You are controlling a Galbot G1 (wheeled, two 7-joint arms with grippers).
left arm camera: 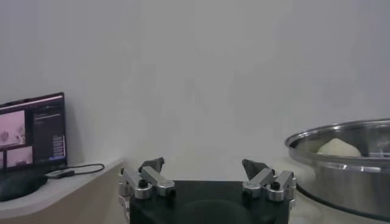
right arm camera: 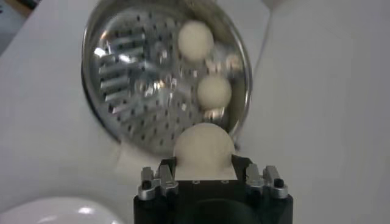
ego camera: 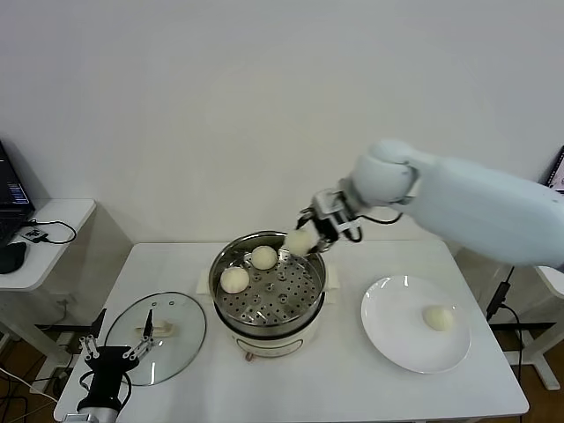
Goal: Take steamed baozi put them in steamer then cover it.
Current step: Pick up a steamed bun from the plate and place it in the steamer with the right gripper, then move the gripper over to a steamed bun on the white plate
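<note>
Nearest, at the counter's front left corner, the left gripper (ego camera: 113, 352) sits parked, fingers spread wide with nothing between them. Just beyond it the cover (ego camera: 157, 337) lies flat near the left edge: clear glass, metal rim, cream bar handle, close beside the steamer but not on it.

Toward the front right, a white plate (ego camera: 388, 330) holds one baozi (ego camera: 438, 317), smooth, round, cream-white; the plate lies near the right edge and stands apart from the pot.

At mid-counter the steamer (ego camera: 268, 322) stands uncovered: shiny steel wall, perforated tray, white base. Two buns (ego camera: 234, 279) (ego camera: 264, 257) rest on the tray's left and rear portions; the tray's front and right part is bare.

Farthest, the right gripper (ego camera: 304, 241) hangs above the steamer's rear right rim, closed on a fourth bun (right arm camera: 203, 144). In the right wrist view that bun fills the gap between the fingers and overlaps the rim's edge.

A side desk (ego camera: 44, 236) with cables stands off the counter's left edge.
</note>
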